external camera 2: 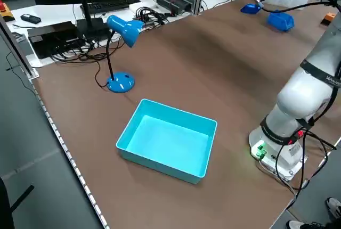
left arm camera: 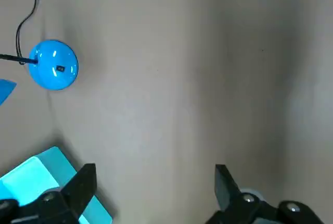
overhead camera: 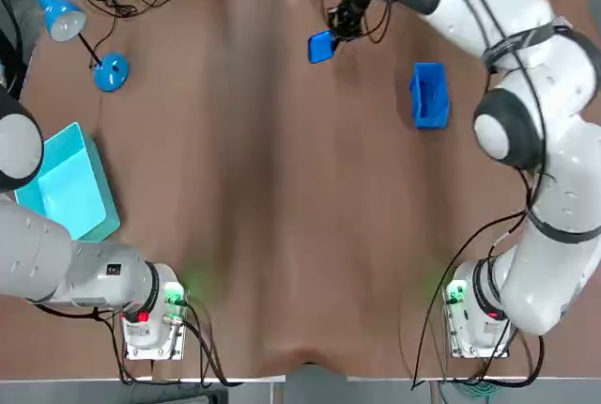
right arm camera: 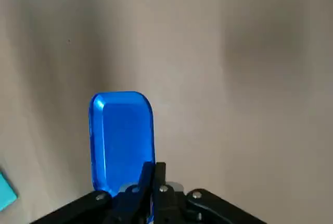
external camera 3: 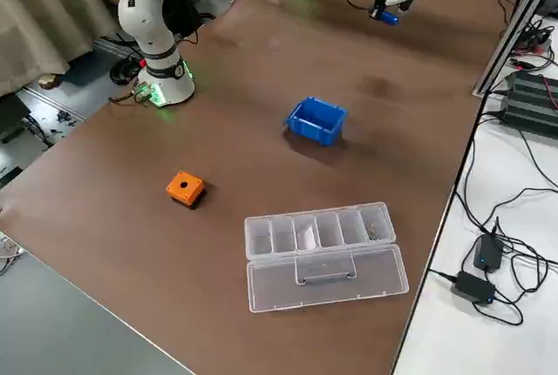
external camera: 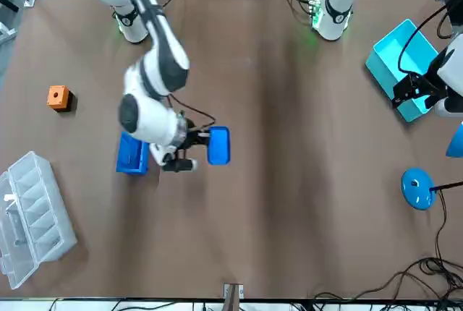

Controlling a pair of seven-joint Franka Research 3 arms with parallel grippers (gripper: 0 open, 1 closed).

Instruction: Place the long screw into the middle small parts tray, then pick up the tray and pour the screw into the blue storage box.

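- Your right end effector (right arm camera: 154, 168) is clenched on the small blue tray (right arm camera: 122, 140). It grips the rim at one short end.
- It holds the tray up over the far middle of the counter (overhead camera: 282, 235). The tray does not touch the counter.
- The screw is too small to tell, so you cannot see if it lies in the tray.
- The blue bin (overhead camera: 429, 94) sits on the counter to the right of the tray. It is near the tray but apart from it, and its open top faces up.
- Your left end effector (left arm camera: 154, 174) is released, with its two fingers (left arm camera: 83, 182) spread wide. It hangs over the left side of the counter, just beside the light blue box (external camera 2: 168, 144).
- The light blue box sits on the left side of the counter, closer to the near edge, with its open top facing up.
- A blue lamp (overhead camera: 56, 14) stands at the far left. Its round base (overhead camera: 111, 72) rests on the counter.
- An orange block (external camera 3: 185, 187) sits on the right side of the counter, well apart from the blue bin.
- A clear case (external camera 3: 323, 244) with small slots lies at the far right, with its lid open flat.
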